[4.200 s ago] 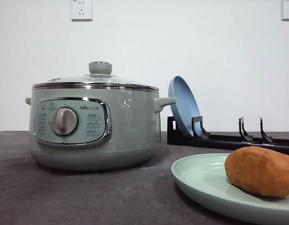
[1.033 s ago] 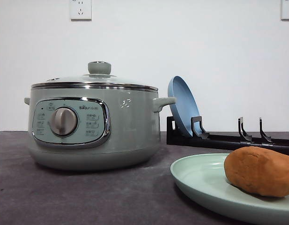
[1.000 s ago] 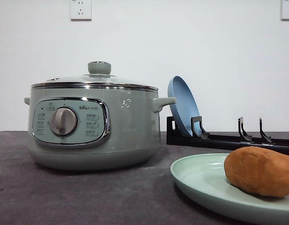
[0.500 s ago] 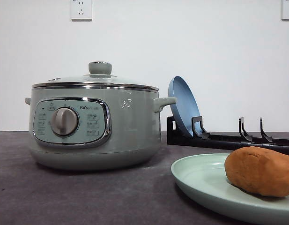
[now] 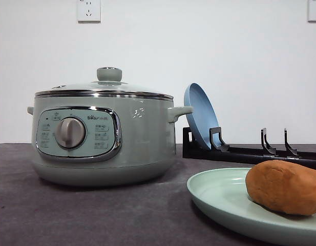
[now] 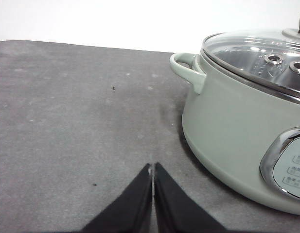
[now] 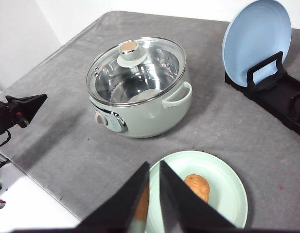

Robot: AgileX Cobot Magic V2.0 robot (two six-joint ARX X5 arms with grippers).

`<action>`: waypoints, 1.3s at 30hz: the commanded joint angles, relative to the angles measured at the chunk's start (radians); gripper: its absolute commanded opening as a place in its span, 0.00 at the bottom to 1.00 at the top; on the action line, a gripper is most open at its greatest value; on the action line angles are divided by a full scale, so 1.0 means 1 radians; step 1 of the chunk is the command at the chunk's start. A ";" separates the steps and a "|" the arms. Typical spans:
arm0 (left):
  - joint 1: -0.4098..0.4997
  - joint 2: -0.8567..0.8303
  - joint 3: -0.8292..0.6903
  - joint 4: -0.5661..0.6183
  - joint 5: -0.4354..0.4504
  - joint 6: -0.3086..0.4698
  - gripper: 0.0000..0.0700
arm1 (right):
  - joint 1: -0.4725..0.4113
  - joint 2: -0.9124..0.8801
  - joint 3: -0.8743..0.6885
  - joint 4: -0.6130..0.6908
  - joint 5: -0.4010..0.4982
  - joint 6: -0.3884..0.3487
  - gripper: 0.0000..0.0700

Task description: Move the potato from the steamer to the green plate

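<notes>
Grey matte cloth covers the table [image 5: 96,215], with a white wall behind carrying a wall socket [image 5: 89,10]. On the cloth stands the steamer [image 5: 104,136], glass lid [image 7: 136,70] on, its green knob [image 5: 109,74] centred on top. Its chrome-framed control panel [image 5: 78,134] has a round dial [image 5: 70,132], and beside the dial a short brand mark is printed that looks like "Bear" lettering with characters after it; the button labels are too small to read.

From the right wrist view, the right gripper [image 7: 152,194] hangs above the near edge of the green plate [image 7: 227,194], its jaws drawn nearly together with a thin gap, holding nothing. The potato [image 7: 197,187] lies on that plate, just to the right of the fingers, well apart from the steamer.

The left gripper [image 6: 152,167] has its jaws pressed together, empty, low over bare cloth with the steamer's side handle [image 6: 187,68] ahead and to one side.

A blue plate [image 5: 201,120] stands tilted in a black rack [image 5: 250,151] beyond the green plate.
</notes>
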 commanded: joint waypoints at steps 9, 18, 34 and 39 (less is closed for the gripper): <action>-0.002 -0.002 -0.020 -0.007 -0.003 0.016 0.00 | -0.017 0.005 0.014 0.013 0.016 -0.012 0.04; -0.002 -0.002 -0.020 -0.007 -0.003 0.016 0.00 | -0.317 -0.080 -0.269 0.330 0.027 -0.164 0.04; -0.002 -0.002 -0.020 -0.007 -0.003 0.016 0.00 | -0.486 -0.485 -1.140 1.015 0.031 -0.259 0.04; -0.002 -0.002 -0.020 -0.007 -0.003 0.016 0.00 | -0.500 -0.507 -1.202 1.016 0.031 -0.256 0.04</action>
